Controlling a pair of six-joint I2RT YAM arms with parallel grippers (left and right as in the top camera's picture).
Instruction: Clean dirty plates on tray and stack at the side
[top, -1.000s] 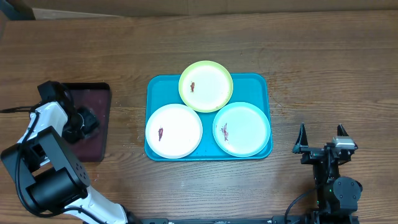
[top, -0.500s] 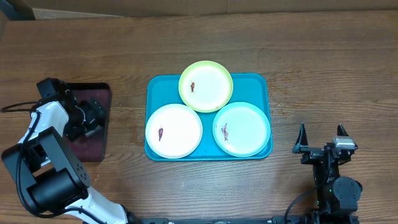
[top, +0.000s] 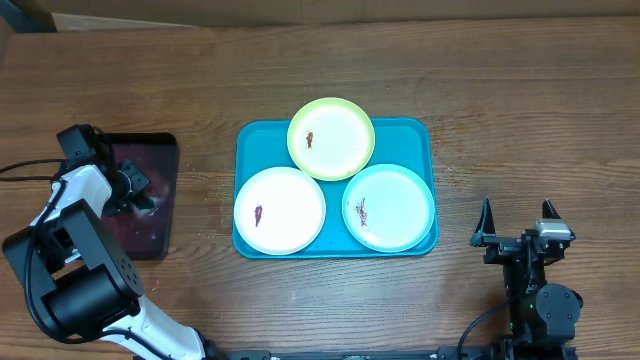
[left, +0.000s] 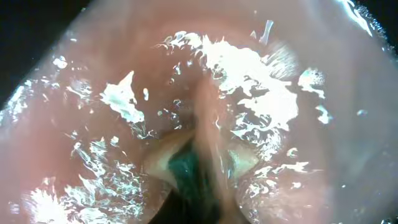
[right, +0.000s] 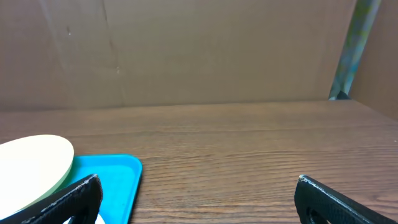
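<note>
The turquoise tray (top: 248, 142) sits mid-table with three plates on it: a lime-green-rimmed one (top: 331, 138) at the back, a white one (top: 280, 210) front left and a pale aqua one (top: 389, 207) front right. Each plate carries a small dark red smear. My left gripper (top: 137, 190) hangs low over the maroon tray (top: 160, 150) at the far left, jaws drawn together. In the left wrist view a green and pale-yellow sponge-like piece (left: 186, 168) shows between them, against a wet glistening surface. My right gripper (top: 519, 222) rests open right of the tray, empty (right: 199, 186).
The maroon black-rimmed tray looks wet, with bright glints (left: 249, 81) filling the left wrist view. Bare wooden table (top: 520, 110) lies right of and behind the turquoise tray (right: 112, 174). A brown cardboard wall (right: 199, 50) stands at the table's far edge.
My left gripper was partly open over the maroon tray half a second ago and has now closed. It shifted slightly left. The right arm and the plates have not moved.
</note>
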